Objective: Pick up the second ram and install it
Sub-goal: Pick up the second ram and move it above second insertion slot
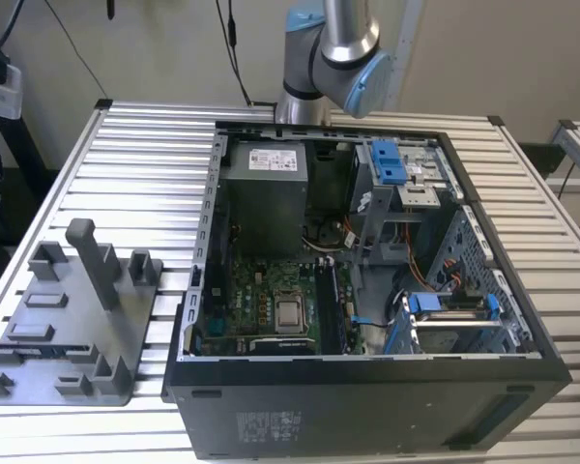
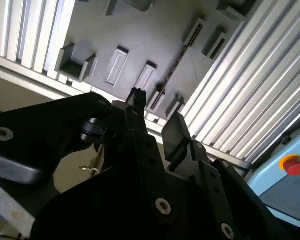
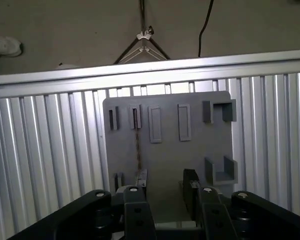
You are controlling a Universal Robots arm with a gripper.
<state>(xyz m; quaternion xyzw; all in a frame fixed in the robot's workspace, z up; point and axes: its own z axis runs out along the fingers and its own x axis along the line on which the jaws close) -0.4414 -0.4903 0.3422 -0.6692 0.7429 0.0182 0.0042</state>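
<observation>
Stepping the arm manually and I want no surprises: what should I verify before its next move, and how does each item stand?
1. Gripper empty, jaws apart: ok.
2. Second ram standing on edge in the grey holder tray: ok.
3. Ram centred under the gripper: not ok, it seems off to one side.
4. Computer case open on top: ok.
5. Free slot on the motherboard: cannot tell.

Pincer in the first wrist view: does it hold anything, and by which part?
Nothing; the black pincer is open above the grey plastic holder tray.
</observation>
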